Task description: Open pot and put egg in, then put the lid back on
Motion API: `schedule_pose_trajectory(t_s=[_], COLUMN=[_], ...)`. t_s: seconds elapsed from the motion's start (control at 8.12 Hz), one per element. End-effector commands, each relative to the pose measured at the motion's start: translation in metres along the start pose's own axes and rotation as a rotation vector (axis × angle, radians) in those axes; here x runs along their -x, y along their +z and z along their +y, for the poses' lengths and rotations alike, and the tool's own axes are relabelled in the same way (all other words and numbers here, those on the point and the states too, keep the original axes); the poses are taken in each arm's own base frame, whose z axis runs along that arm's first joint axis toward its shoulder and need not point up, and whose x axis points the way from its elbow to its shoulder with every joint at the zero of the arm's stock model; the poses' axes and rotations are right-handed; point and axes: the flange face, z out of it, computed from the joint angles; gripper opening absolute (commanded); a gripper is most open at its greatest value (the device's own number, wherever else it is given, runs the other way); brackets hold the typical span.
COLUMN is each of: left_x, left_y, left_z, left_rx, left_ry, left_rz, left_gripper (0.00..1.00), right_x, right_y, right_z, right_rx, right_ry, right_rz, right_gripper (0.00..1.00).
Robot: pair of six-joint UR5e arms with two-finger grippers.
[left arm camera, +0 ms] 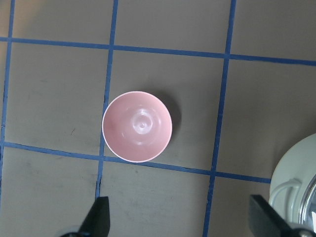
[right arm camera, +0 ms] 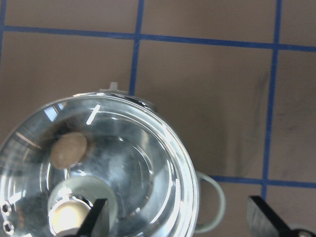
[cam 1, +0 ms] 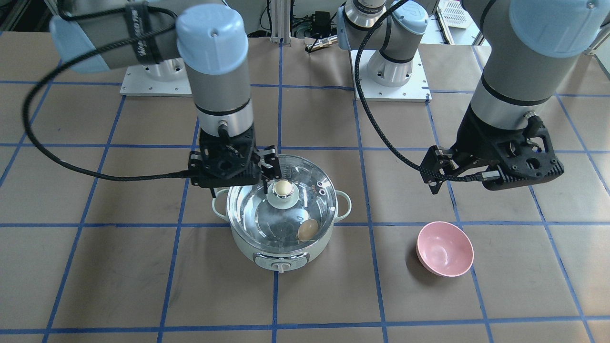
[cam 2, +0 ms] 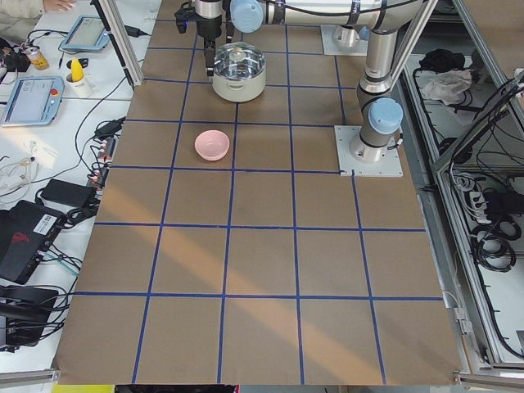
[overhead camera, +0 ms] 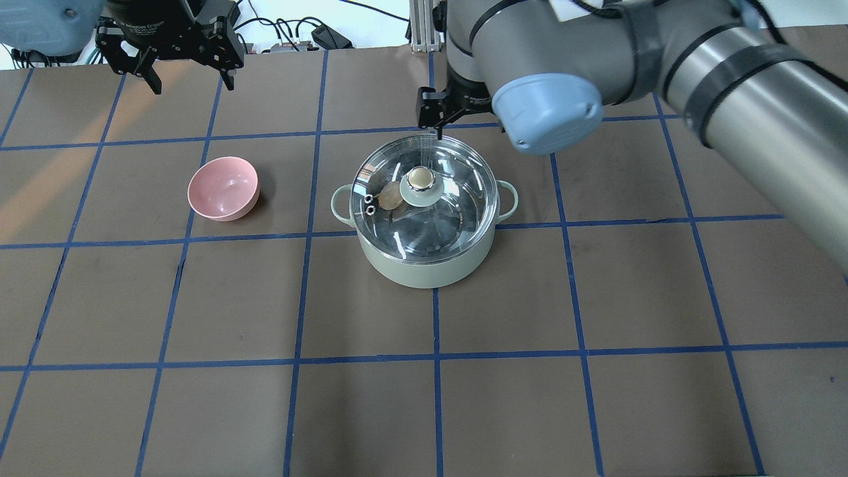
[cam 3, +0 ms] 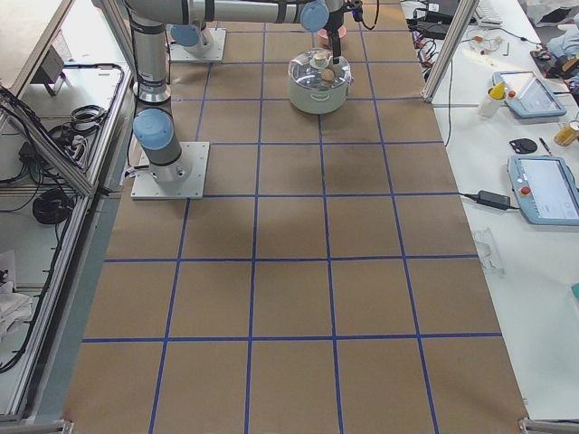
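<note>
The pot [overhead camera: 424, 268] stood on the bench [overhead camera: 199, 397] near its centre line, with the control knob facing away from the robot. The lid [overhead camera: 457, 205] sat level on the pot rim and closed it fully. Its beige knob [overhead camera: 420, 177] was at the centre and its two steam holes [overhead camera: 368, 202] lay toward the robot's left. The egg [cam 1: 307, 229] lay on the steel floor inside the pot and showed through the glass. It was on the control-knob side, just beside the lid's centre base in the overhead view.

The right tool [right arm camera: 180, 217] was positioned above the pot with its fingers spread wide, gripping nothing. In the right wrist view one fingertip appeared just beside the lid knob and the other lay out past the side handle. Its height above the lid was small.

The left tool [overhead camera: 193, 78] hung above the bench on the robot's left, well apart from the pot. Its fingers were also spread and empty. The pink bowl [overhead camera: 223, 189] stood upright on the bench to the left of the pot.
</note>
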Motion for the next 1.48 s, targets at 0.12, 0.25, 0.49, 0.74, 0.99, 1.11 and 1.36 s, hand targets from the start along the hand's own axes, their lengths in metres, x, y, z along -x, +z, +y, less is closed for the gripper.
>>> schedule_pose_trajectory(t_s=[0.12, 0.25, 0.49, 0.74, 0.99, 1.11, 1.36], left_x=[-0.001, -0.002, -0.002, -0.002, -0.002, -0.001, -0.006], left_y=[0.004, 0.006, 0.006, 0.005, 0.009, 0.003, 0.009], left_z=[-0.001, -0.002, -0.003, -0.002, -0.002, 0.002, -0.001], left_rx=[0.006, 0.009, 0.010, 0.008, 0.014, 0.016, 0.024], left_ry=[0.004, 0.002, 0.005, 0.007, 0.007, 0.018, 0.008], left_rz=[-0.002, -0.001, -0.001, 0.002, 0.000, 0.000, 0.012], left_gripper=[1.00, 1.00, 1.00, 1.00, 1.00, 1.00, 1.00], right_x=[-0.112, -0.113, -0.112, -0.114, -0.114, -0.114, -0.114], right_y=[-0.092, -0.089, -0.083, -0.083, -0.082, -0.081, -0.082], right_z=[0.031, 0.033, 0.035, 0.035, 0.035, 0.035, 0.035], right_rx=[0.046, 0.053, 0.062, 0.063, 0.065, 0.067, 0.065], right_ry=[0.004, -0.015, -0.016, -0.015, -0.015, -0.017, -0.023], right_rz=[0.050, 0.050, 0.042, 0.052, 0.052, 0.052, 0.052], right_gripper=[1.00, 1.00, 1.00, 1.00, 1.00, 1.00, 1.00])
